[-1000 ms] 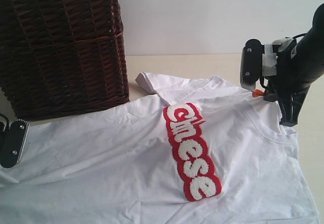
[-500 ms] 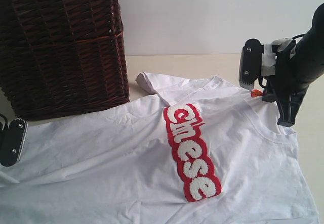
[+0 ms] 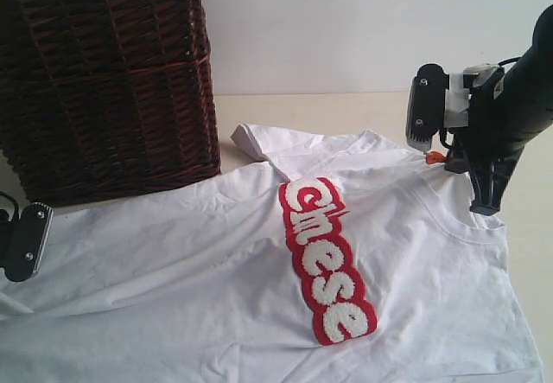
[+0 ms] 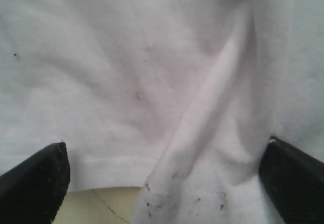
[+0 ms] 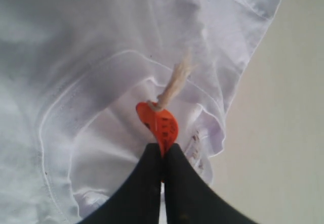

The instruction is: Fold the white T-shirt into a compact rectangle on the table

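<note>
White cotton, mostly flat: the white T-shirt (image 3: pixel 216 271) lies spread over the table (image 3: pixel 346 111), chest side up w/ the red-edged lettering (image 3: pixel 327 258) showing. The hem end lies toward the table's left edge and the collar (image 5: pixel 101 67) toward its right edge. One sleeve (image 3: pixel 259 141) is bunched toward the far edge, near the wicker basket (image 3: pixel 104 80) at the far left corner.

Progress, judged from how it lies: approx. nil. No fold is made yet; body is full width, creases only, nothing like a rectangle. All folds are left: sleeves/sides in, then length doubled over.

Left fingers (image 4: pixel 38 178) are spread as wide as they go, empty, low over the hem w/ a raised ridge of cloth between them and a bit of bare table just past the hem. Looks set to pinch that edge, not gripping yet.

Right fingers (image 5: pixel 142 183) are pressed tight together at the collar. The orange tag (image 5: pixel 159 123) on its string sits right at the tips; whether it's nipped or just touching can't be told. No shirt cloth seems to be in them.
</note>
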Tool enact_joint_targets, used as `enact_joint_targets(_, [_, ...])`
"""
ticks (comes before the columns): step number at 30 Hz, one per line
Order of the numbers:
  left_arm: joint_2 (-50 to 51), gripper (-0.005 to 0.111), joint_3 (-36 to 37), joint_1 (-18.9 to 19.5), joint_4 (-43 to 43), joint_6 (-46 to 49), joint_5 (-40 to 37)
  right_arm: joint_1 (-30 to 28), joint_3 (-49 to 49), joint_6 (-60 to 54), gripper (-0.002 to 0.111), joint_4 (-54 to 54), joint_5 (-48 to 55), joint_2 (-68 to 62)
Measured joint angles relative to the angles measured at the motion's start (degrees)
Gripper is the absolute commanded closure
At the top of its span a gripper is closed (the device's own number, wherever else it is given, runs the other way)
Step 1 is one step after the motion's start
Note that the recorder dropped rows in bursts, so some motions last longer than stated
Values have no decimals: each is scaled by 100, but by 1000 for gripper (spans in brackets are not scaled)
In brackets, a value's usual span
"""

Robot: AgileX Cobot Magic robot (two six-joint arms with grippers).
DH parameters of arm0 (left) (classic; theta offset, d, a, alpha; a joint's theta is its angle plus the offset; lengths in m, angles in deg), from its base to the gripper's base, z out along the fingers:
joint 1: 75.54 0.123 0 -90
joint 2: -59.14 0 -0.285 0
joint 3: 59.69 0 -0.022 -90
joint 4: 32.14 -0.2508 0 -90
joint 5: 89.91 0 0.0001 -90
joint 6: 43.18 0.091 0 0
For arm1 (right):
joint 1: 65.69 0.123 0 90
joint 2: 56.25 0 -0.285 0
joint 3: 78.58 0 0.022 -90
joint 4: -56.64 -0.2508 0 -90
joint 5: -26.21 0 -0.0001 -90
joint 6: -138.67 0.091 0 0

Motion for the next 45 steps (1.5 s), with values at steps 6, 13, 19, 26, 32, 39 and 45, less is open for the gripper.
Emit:
enact_joint_targets(6, [103,1,-74,0,123,22,-143,0,0,0,108,-149,-28,0])
enact_joint_targets(13, [199,2,-179,0,194,134,-310,0,0,-9,108,-252,-46,0])
enact_joint_targets(19, [209,2,-189,0,219,169,-335,0,0,-22,108,-289,-55,0])
enact_joint_targets(26, [506,2,-508,-367,-134,311,-808,0,0,-22,108,-314,-89,0])
enact_joint_targets(32, [570,2,-545,-440,-223,338,-906,0,0,-43,108,-375,-98,0])
enact_joint_targets(39, [570,2,-545,-440,-236,349,-928,0,0,-43,108,-375,-98,0])
enact_joint_targets(45, [248,38,-326,-414,-203,311,-637,0,-13,-43,108,-407,-117,0])
